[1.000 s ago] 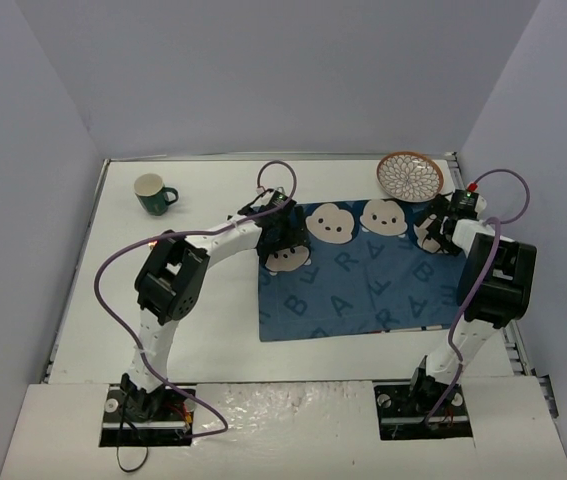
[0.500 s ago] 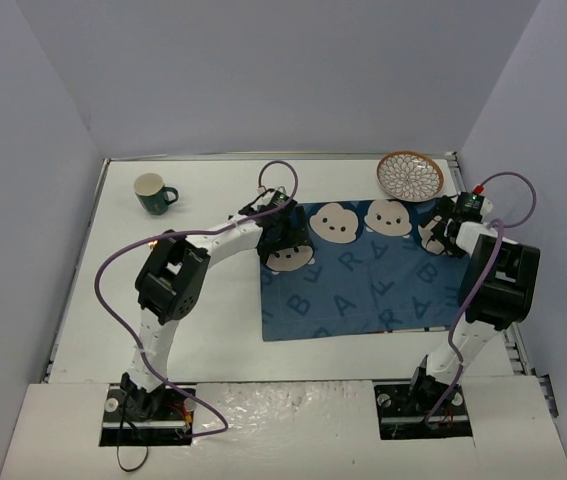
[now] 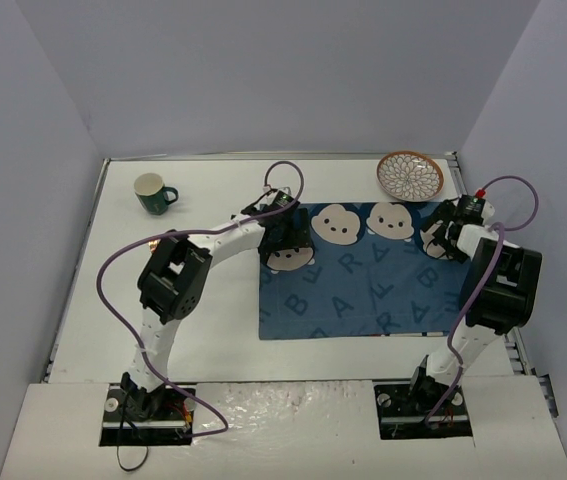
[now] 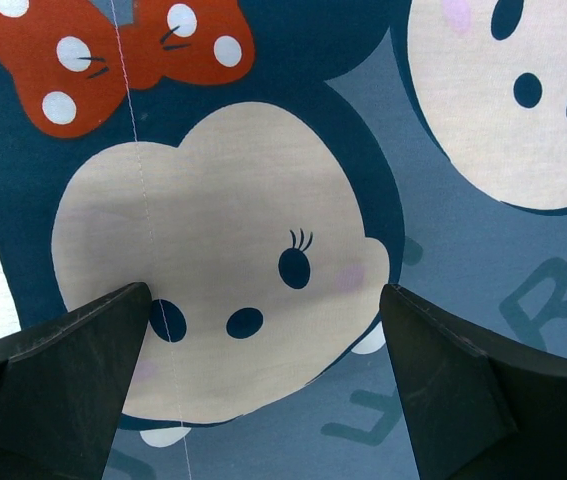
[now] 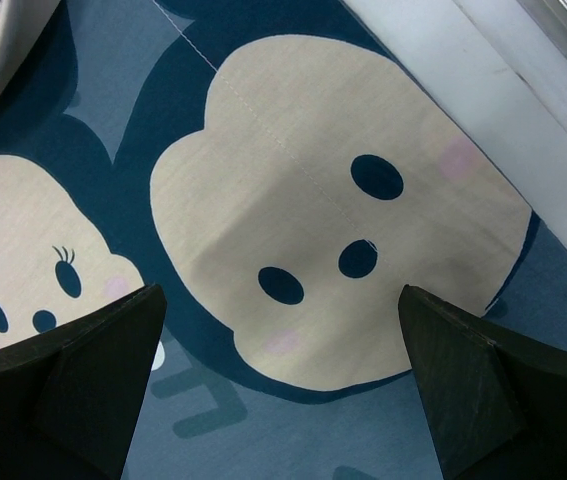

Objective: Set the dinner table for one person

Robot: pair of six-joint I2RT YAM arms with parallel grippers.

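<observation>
Since a second ago, my right wrist has edged rightward, and the far edge of the cloth mat (image 3: 363, 285) appears drawn out with it.

Finding: my left gripper (image 4: 263, 300) hangs over the mat's far left corner and my right gripper (image 5: 278, 295) over its far right corner. Both sets of jaws stand wide apart with nothing between them, only printed cloth below.

The dinner table (image 3: 203, 300) fills the view under everything. The mat lies on its right half, long axis running left to right.

Deciding relation: the plate (image 3: 410, 175) sits at the far right, just beyond my right gripper. Whether its rim overlaps the mat I cannot tell. The mug (image 3: 153, 193) stands well apart at the far left, nearer my left arm. I judge the plate falls to the right arm.
</observation>
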